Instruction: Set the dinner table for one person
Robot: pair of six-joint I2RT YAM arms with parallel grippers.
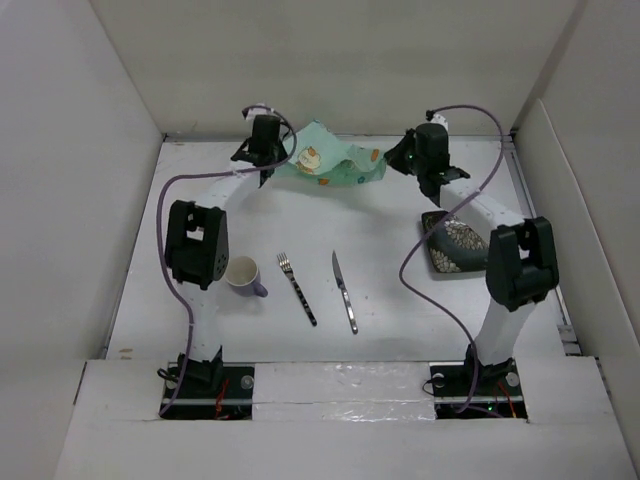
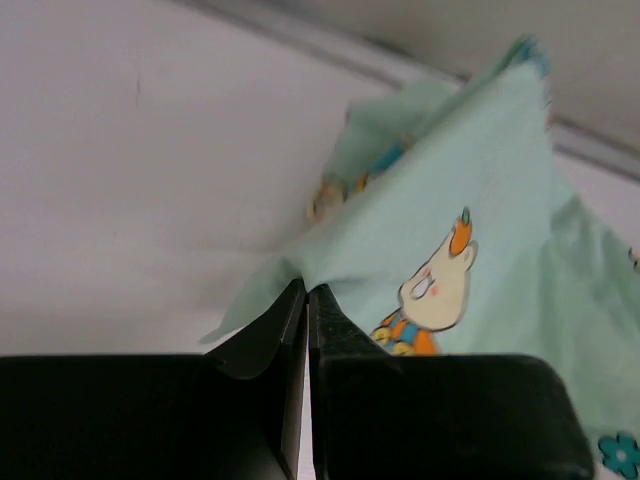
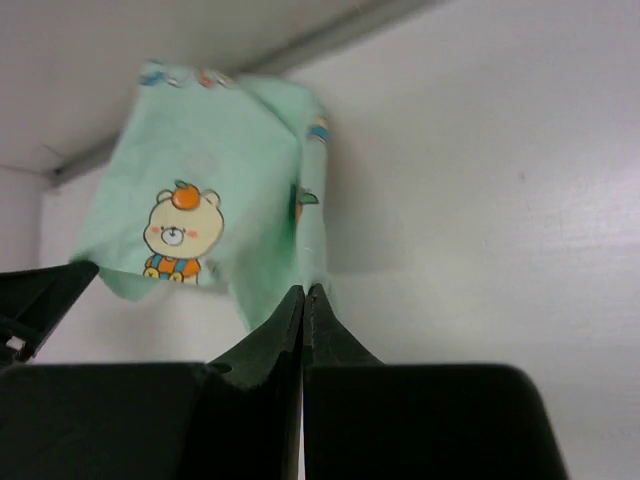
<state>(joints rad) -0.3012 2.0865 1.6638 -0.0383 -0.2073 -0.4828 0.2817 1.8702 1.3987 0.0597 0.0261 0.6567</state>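
Top external, one cloth (image 1: pixel 330 165), fork (image 1: pixel 297 288), knife (image 1: pixel 345 292), mug (image 1: pixel 244 275), plate (image 1: pixel 455 245)

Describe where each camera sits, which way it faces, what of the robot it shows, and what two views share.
Top external: above and behind the robot, looking down on the dinner table; left arm and right arm show.
Left wrist: on the left arm, looking past the left end effector, shut on the cloth.
Right wrist: likewise past the right end effector, shut on the cloth's other end.
Both wrist views share the cloth.
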